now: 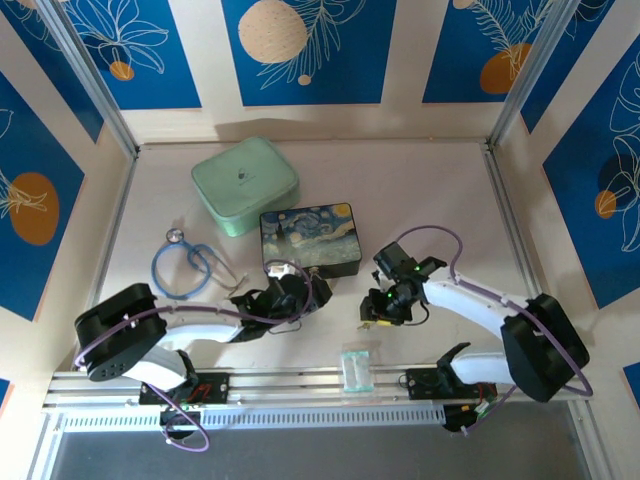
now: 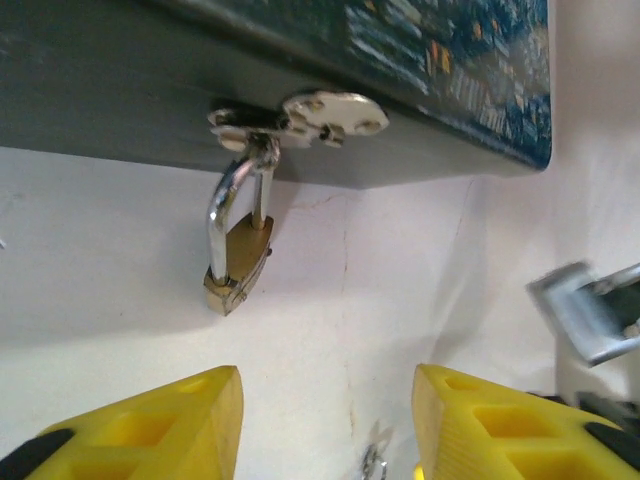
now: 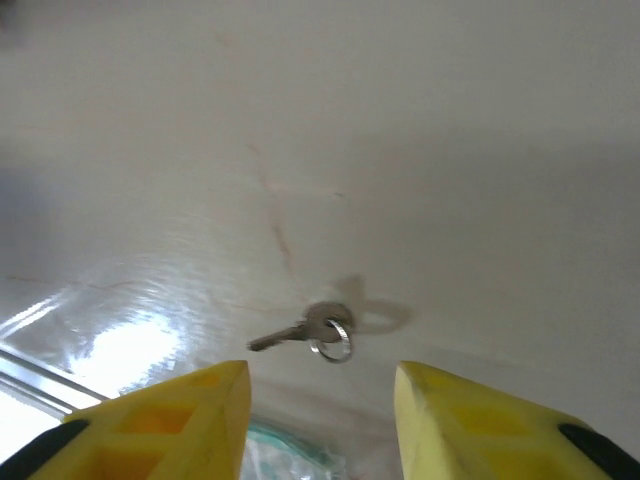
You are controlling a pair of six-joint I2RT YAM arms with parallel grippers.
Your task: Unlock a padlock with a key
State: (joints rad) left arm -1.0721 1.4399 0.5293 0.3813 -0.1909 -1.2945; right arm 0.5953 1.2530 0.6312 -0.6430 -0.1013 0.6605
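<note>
The padlock (image 2: 238, 262) hangs from the box (image 2: 300, 60) clasp (image 2: 300, 118), upper left of the left wrist frame, above the left gripper (image 2: 327, 385), spread and empty. The key (image 3: 305, 333) lies on the table (image 3: 450, 150), lower centre, just above the right gripper (image 3: 320, 375), also spread and empty.

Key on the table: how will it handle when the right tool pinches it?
The key lies flat and thin on the glossy table, so it probably skids and resists pinching. Its small ring may swing freely once lifted.

Top camera: high at near edge, whole table (image 1: 440, 200). Wrist cameras: close, low, tabletop patches within it.
</note>
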